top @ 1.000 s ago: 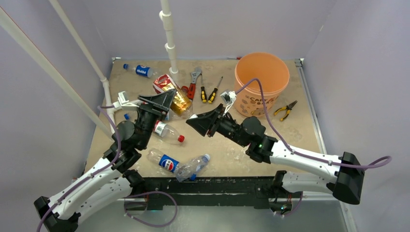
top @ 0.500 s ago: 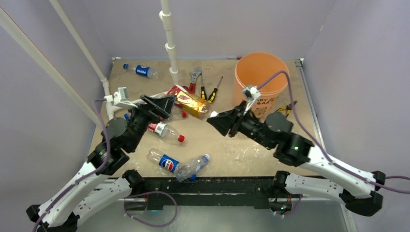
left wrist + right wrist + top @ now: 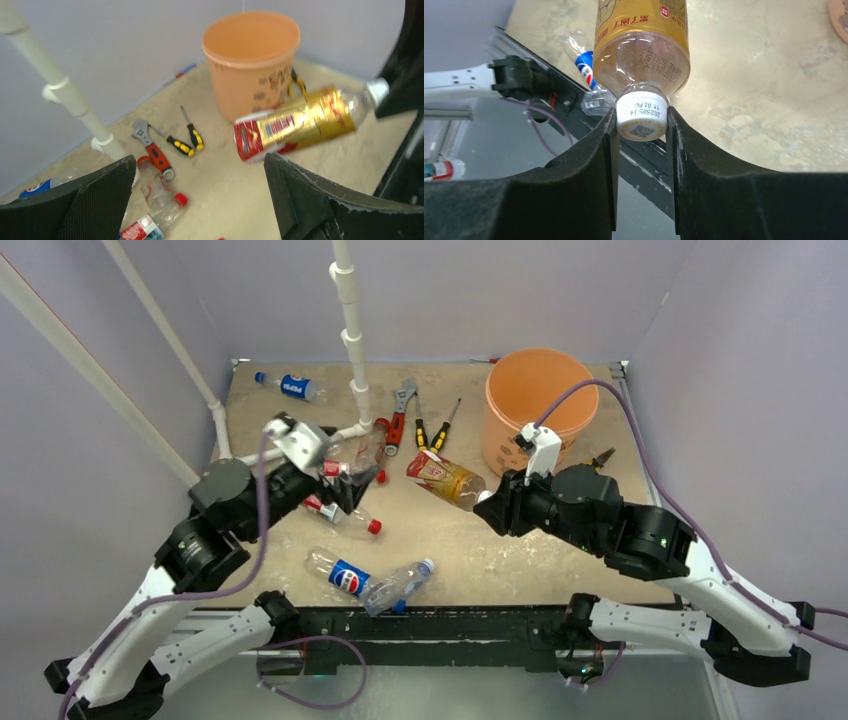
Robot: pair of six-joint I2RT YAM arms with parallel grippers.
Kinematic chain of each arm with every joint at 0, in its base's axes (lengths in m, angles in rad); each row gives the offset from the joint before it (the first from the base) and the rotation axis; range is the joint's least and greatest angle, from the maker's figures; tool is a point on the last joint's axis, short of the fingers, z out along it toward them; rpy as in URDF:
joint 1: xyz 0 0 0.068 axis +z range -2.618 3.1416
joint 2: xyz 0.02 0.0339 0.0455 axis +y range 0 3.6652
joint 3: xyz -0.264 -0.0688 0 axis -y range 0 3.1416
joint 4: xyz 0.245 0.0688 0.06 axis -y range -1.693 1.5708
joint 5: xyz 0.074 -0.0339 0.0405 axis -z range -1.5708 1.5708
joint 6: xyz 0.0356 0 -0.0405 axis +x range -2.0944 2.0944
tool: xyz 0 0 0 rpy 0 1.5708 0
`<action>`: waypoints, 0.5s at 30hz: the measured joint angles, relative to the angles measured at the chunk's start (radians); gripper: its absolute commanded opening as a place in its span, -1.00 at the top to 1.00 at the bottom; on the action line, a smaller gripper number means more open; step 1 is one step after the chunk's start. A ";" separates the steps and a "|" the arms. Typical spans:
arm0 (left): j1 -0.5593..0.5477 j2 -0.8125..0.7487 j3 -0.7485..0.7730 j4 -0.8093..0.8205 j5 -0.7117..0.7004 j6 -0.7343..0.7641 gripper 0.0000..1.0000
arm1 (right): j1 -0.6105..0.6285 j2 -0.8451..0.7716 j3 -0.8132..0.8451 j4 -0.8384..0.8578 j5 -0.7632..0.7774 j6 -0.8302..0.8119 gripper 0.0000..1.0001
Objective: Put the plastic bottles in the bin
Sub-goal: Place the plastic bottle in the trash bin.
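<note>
the step in hand is the carry. the right gripper is clamped on the white cap of the amber bottle, which hangs tilted in the air just left of the bin, not yet over its rim. the left gripper stands wide apart and empty. next, the left gripper probably needs to move in and take the bottle's other end. a red-capped bottle and a pepsi bottle lie on the table.

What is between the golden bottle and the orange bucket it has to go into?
Nothing visible. The right gripper holds the golden bottle by its cap, raised right beside the orange bucket.
</note>
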 measured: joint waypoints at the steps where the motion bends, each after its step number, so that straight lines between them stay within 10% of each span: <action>1: 0.000 0.008 -0.019 -0.020 0.046 0.058 -0.99 | 0.000 0.009 0.005 -0.020 0.007 -0.008 1.00; 15: -0.114 0.305 0.045 -0.169 0.493 0.585 -0.86 | 0.000 0.123 0.079 -0.025 -0.096 -0.189 1.00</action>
